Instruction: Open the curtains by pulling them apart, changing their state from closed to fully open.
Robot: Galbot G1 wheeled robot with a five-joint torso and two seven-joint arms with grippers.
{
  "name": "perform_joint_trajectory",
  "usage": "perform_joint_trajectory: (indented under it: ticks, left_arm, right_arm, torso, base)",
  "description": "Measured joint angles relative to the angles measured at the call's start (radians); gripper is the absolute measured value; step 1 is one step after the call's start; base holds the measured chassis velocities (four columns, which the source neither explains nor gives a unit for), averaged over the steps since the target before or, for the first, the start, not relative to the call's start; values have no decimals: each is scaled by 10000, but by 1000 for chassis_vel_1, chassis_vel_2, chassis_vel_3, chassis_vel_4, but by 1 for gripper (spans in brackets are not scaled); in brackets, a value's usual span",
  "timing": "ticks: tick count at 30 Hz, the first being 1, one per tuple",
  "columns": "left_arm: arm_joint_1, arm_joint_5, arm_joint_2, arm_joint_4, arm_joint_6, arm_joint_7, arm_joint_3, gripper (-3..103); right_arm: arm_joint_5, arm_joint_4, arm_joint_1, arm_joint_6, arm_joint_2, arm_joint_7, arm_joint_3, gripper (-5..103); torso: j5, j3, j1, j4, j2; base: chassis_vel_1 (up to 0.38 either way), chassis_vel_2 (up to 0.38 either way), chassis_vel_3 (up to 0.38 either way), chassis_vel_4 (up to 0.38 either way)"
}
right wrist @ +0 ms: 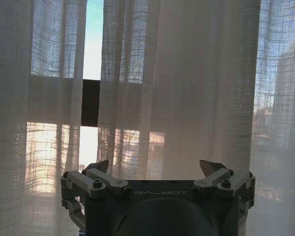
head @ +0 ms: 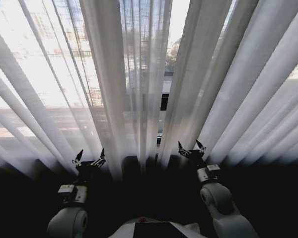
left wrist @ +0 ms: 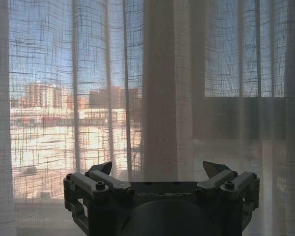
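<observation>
The curtains hang shut as two sheer white pleated panels, the left panel [head: 64, 84] and the right panel [head: 228, 84], with a narrow gap [head: 165, 74] between them near the middle. My left gripper [head: 89, 158] is open, raised just short of the left panel's lower pleats [left wrist: 157, 98]. My right gripper [head: 191, 147] is open too, close to the inner edge of the right panel [right wrist: 187, 88]. Neither holds fabric. In the right wrist view the gap [right wrist: 92, 59] shows sky and a dark bar.
A black window frame bar [head: 164, 101] shows through the gap, and city buildings [left wrist: 44, 96] lie behind the glass. The floor below the curtains is dark. My base [head: 149, 229] sits at the bottom centre.
</observation>
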Motion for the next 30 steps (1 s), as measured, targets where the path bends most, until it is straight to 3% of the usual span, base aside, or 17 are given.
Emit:
perform_joint_trajectory:
  ticks: [13,20,26,30]
  left_arm:
    - [-67,1,-20,-1,-5,1,14,100]
    - [-238,1,-196,23,14,1,22,100]
    - [29,-15,-291,-47,-318,6,-53,100]
    - [145,-16,-310,5,-485,8,-54,100]
  right_arm:
    - [-68,-104,68,-133,-33,12,-64,100]
    - [297,-575,822,-935,-308,-79,-374,100]
    - [918,-1348,2245,-1509,-437,164,-1298,100]
    - [1404,-2197,3224,-1334,-536,605,-2242,100]
  torso:
    - [1,1,3,-1,-1]
    - [2,0,3,-1,-2]
    - [1,-1,-2,1,1]
    - [1,1,0,1,-1]
  base:
    - [-130,116,127,-113]
    - [-20,25,23,-22]
    - [0,0,0,0]
    - [0,0,0,0]
